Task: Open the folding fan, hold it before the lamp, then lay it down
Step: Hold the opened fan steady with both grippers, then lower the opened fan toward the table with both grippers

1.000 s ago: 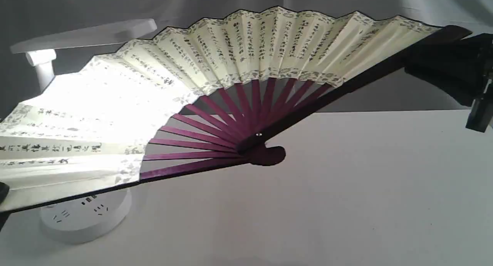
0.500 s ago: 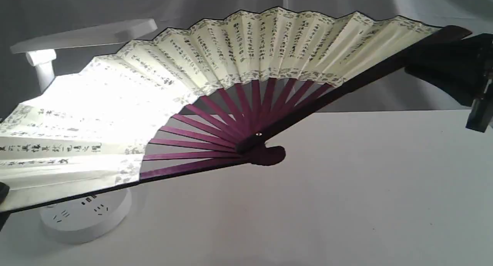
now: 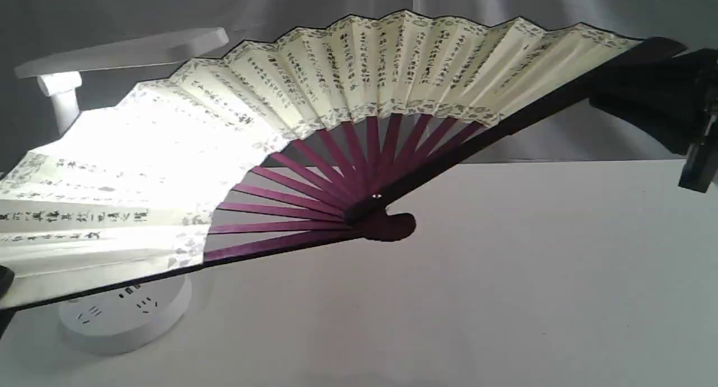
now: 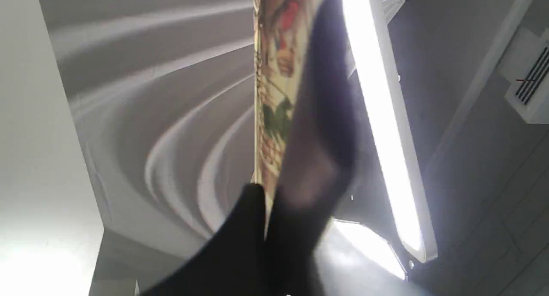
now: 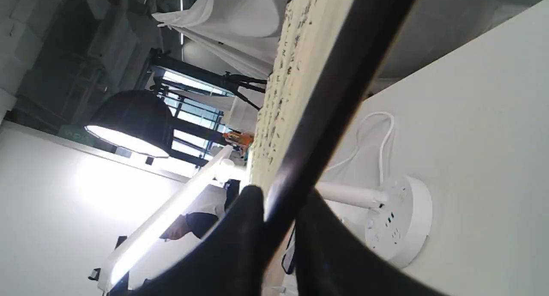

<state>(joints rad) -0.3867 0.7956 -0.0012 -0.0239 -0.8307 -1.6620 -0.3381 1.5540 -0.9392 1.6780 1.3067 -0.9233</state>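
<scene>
The folding fan (image 3: 359, 67) is spread wide and held up in the air, with its purple ribs meeting at the pivot (image 3: 377, 196) well above the table. Its left half glows with light from the lamp behind it, whose head (image 3: 129, 50) and round base (image 3: 123, 314) show past the paper. My right gripper (image 3: 628, 78) is shut on the fan's dark right guard (image 5: 343, 81). At the frame's left edge my left gripper (image 3: 3, 286) is shut on the other guard (image 4: 317, 116). The lit lamp head (image 4: 381, 116) runs close beside it.
A white table (image 3: 505, 291) lies under the fan. Grey cloth (image 3: 112, 5) hangs behind. The lamp's white cable (image 5: 381, 146) trails over the table beyond its base (image 5: 403, 218). A black studio light (image 5: 128, 120) hangs in the room beyond.
</scene>
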